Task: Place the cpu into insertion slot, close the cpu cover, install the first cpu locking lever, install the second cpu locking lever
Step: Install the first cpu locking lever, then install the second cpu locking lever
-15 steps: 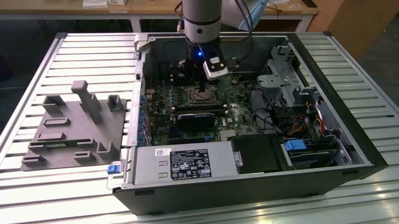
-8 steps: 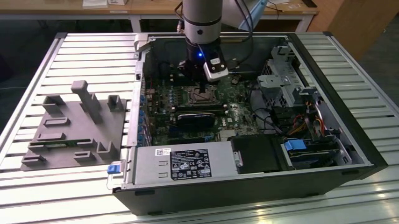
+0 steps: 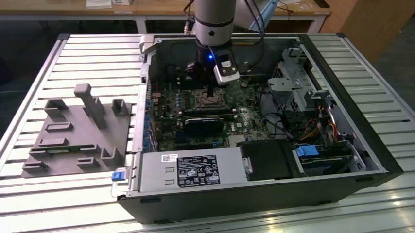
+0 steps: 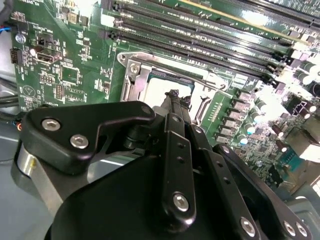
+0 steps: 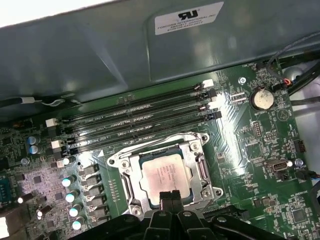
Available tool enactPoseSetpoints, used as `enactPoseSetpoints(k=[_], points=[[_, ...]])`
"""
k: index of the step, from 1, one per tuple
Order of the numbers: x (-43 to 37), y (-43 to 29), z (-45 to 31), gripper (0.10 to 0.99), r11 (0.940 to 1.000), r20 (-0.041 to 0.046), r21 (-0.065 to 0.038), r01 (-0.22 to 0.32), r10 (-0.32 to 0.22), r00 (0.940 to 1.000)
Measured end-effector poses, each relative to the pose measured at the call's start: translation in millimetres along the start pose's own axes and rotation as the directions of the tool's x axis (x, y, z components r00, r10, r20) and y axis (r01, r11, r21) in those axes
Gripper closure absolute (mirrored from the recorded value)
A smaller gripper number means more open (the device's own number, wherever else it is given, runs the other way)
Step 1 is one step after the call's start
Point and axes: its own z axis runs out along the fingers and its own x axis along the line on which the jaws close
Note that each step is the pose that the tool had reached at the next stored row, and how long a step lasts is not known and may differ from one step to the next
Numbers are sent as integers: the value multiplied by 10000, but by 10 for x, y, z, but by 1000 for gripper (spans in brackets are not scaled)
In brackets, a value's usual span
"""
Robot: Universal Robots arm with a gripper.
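First wrist view: the fingers (image 5: 170, 196) are seen drawn together to a narrow tip, pressed close with nothing visibly held between them, resting at the near edge of the cpu (image 5: 165, 174). The cpu is seated flat in the insertion slot (image 5: 131, 192), its dull silver top exposed. The cpu cover (image 5: 196, 149) appears as a silvery frame around the chip; whether it is fully lowered cannot be told with certainty, though it looks flat against the socket. Beyond the socket the long black memory slots (image 5: 140, 117) are noted, and past them the grey case wall (image 5: 75, 55).

Second wrist view: the tip of the gripper (image 4: 173, 95) is seen just over the chip (image 4: 162, 90), framed by the cover (image 4: 137, 75).

Exterior view: the arm (image 3: 213, 19) is lowered vertically into the open computer case (image 3: 363, 145), over the socket (image 3: 209, 99) on the motherboard. The grey fixture plate (image 3: 77, 131) lies on the slatted tabletop (image 3: 52, 194), well apart, at the exterior view's left.

Judgement: the step in hand is taken to be closing or pressing around the cover. Contact should be kept on the metal frame, not on the chip top; pressure should be applied straight down, and the seating checked as level.
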Motion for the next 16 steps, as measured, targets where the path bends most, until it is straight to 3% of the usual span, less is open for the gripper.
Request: enactPoseSetpoints(k=[16], points=[[-13,4,1,984,10000,-5,0,3,-3,10000]])
